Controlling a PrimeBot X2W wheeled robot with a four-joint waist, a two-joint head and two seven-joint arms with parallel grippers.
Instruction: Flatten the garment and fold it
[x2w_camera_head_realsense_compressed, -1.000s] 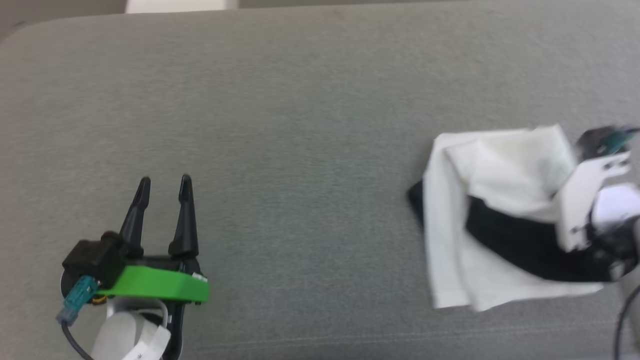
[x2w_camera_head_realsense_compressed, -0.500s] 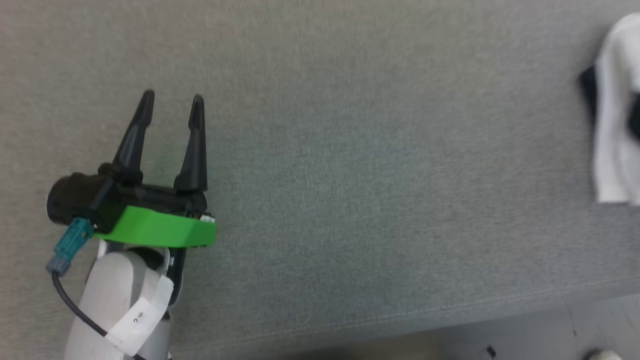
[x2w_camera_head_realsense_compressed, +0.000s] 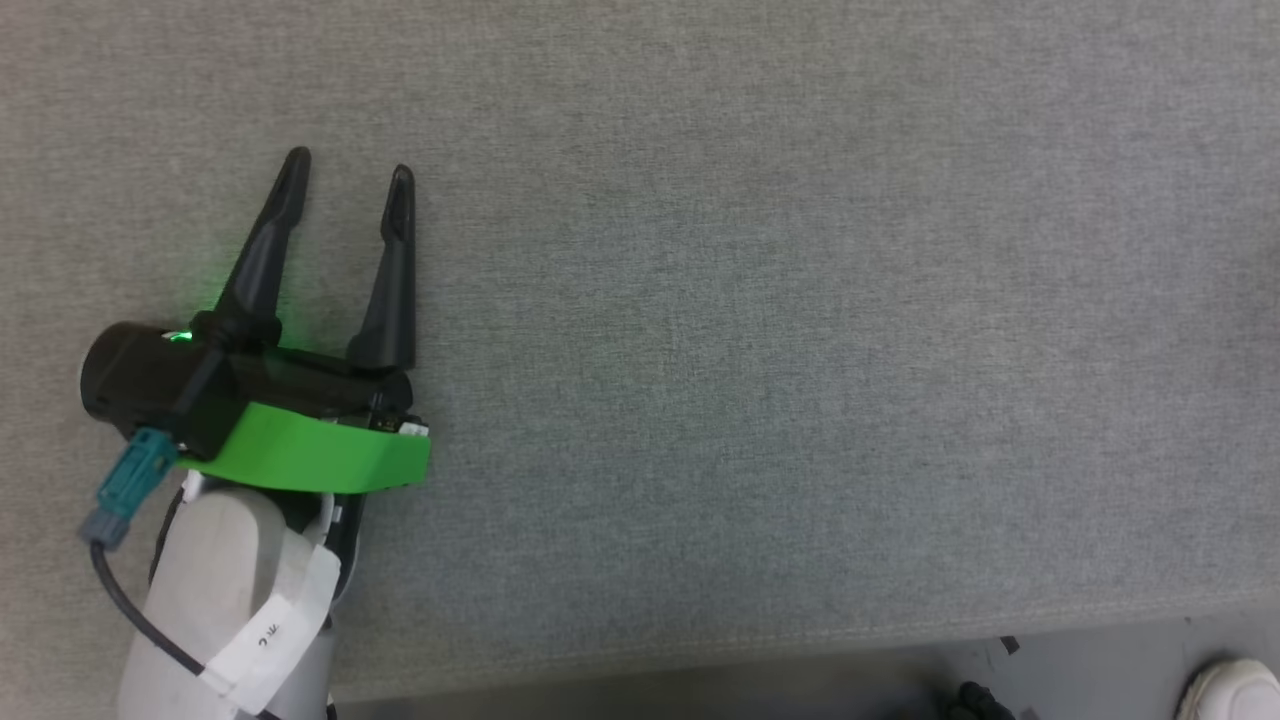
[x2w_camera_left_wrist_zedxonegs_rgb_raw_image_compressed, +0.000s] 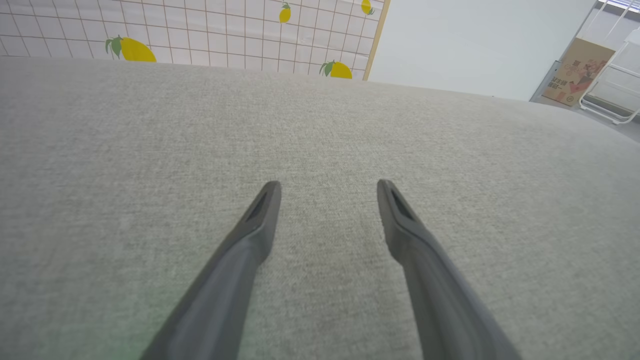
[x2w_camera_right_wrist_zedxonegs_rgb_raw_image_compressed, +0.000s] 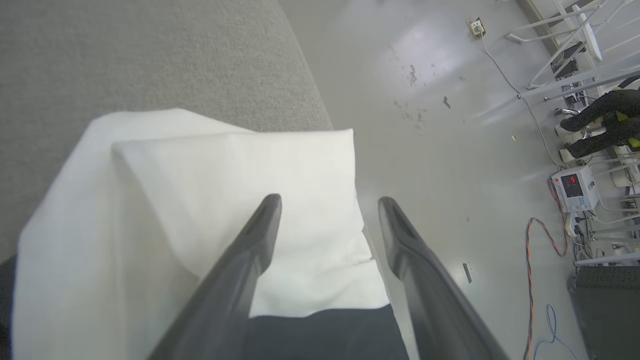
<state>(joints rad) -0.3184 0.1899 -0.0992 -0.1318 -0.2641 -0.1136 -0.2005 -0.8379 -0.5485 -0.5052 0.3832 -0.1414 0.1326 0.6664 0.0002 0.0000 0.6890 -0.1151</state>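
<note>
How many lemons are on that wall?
4. Big lemon at left; small lemon top middle; cut-off lemon at the top edge; low lemon beside the wooden strip. More may be hidden.

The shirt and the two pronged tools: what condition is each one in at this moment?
garment: doubled over itself in layers, white over black, lying by the edge of the grey surface.
left tool: open, empty, over bare grey surface, with a green light glowing at its base.
right tool: open, fingers over the garment, not closed on it.
floor meter: display lit red.
</note>
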